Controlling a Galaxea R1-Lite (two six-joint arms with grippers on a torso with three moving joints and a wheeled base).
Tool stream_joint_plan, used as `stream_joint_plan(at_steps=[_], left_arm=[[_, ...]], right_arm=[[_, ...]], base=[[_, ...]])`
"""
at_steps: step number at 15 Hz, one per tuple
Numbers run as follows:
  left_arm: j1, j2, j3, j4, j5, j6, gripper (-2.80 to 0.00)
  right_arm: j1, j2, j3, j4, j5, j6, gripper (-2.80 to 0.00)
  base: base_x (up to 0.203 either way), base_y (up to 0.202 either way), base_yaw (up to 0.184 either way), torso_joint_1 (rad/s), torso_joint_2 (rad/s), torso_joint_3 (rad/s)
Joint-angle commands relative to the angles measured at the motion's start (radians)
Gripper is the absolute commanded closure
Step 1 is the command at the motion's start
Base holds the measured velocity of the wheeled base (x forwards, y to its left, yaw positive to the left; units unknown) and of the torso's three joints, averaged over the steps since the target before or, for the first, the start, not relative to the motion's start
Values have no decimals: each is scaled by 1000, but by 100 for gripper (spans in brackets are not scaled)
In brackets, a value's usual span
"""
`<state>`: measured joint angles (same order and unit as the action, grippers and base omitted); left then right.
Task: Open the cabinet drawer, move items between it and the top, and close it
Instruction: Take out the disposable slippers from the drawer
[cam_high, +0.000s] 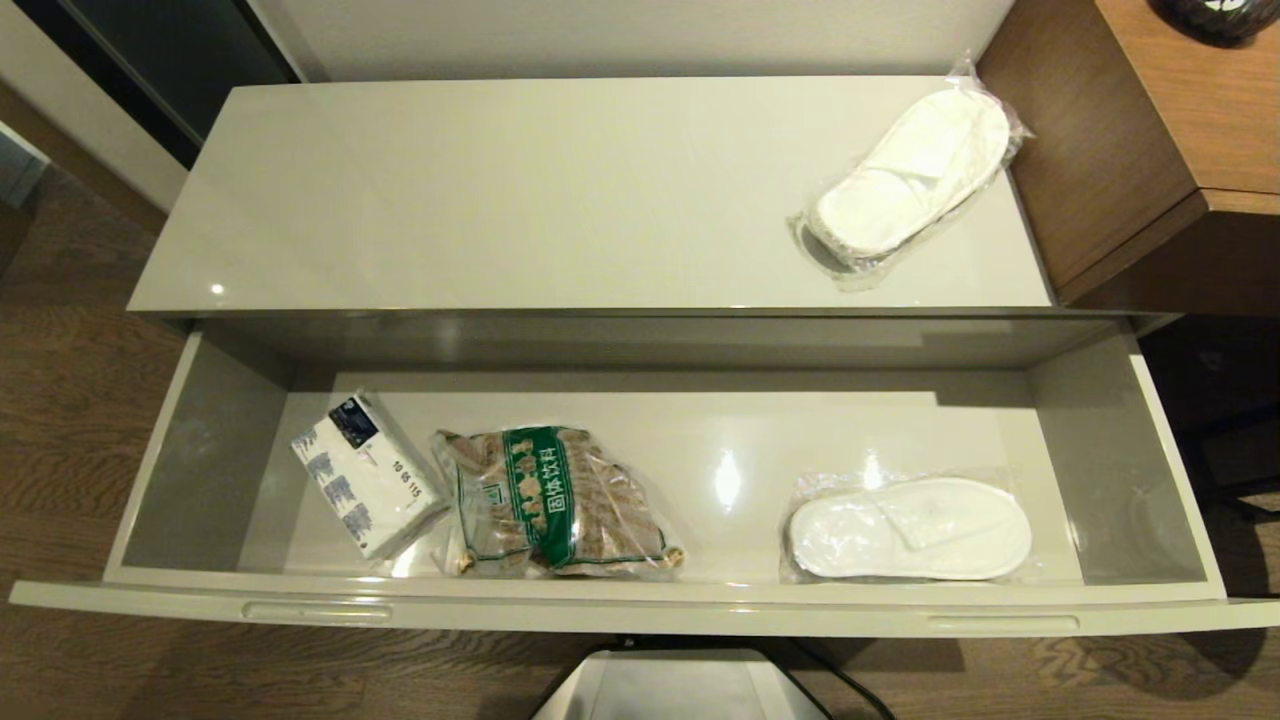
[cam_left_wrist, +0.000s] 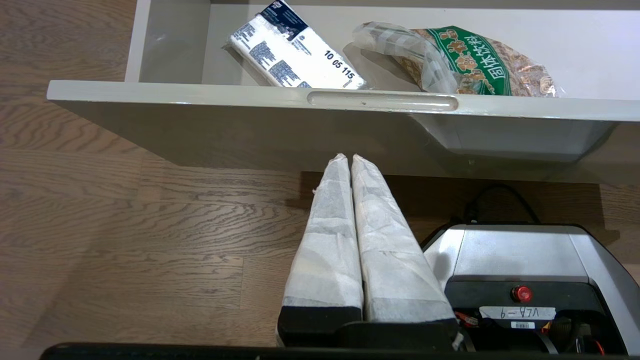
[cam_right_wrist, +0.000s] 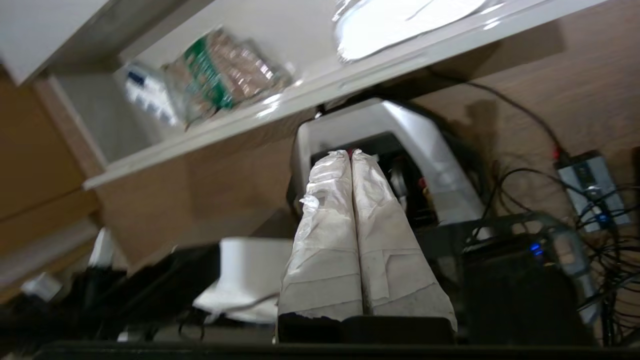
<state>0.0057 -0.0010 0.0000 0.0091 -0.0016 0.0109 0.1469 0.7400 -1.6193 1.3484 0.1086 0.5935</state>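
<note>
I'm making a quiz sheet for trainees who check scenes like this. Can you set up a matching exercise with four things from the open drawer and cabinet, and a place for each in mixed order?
Things:
1. tissue pack
2. bag of brown pieces
3. slipper with its toe toward the wooden desk
4. slipper lying flat along the drawer front

Places:
A. right part of the cabinet drawer
B. right end of the top
C. left end of the drawer
D. in the drawer, just right of the tissue pack

Pairs: 1-C, 2-D, 3-B, 4-A
</note>
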Motion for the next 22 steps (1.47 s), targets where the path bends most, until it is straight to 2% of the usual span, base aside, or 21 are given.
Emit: stream_joint_plan(at_steps=[1,4,6,7,9,12,15,17,19,20,22], left_arm=[[0,1,0,0,0,0,0],[1,-1,0,0,0,0,0],[0,-1,0,0,0,0,0],[0,0,0,0,0,0,0],[0,1,0,0,0,0,0],[0,1,0,0,0,0,0],[0,-1,0,0,0,0,0],[2,-1,0,0,0,0,0],[0,-1,0,0,0,0,0],[0,-1,0,0,0,0,0],[0,0,0,0,0,0,0]], right_arm=[[-95,-4,-23,34,80,-43,0],[-222,8,23,58,161,-89,0],[-229,29,163,14,162,-70,0],[-232,50,288,-76,152,-51,0],[-236,137,481,-348,101,8,0],[-250,358,605,-626,57,70,0],[-269,538,787,-955,42,90,0],[-274,636,862,-1168,40,92,0],[-273,711,879,-1231,38,89,0],[-269,730,879,-1240,37,87,-280],[-267,750,873,-1249,37,87,-280]], base=[[0,0,0,0,0,0],[0,0,0,0,0,0],[0,0,0,0,0,0],[0,0,0,0,0,0],[0,0,0,0,0,0],[0,0,0,0,0,0],[0,0,0,0,0,0],[0,0,0,0,0,0],[0,0,0,0,0,0],[0,0,0,0,0,0],[0,0,0,0,0,0]])
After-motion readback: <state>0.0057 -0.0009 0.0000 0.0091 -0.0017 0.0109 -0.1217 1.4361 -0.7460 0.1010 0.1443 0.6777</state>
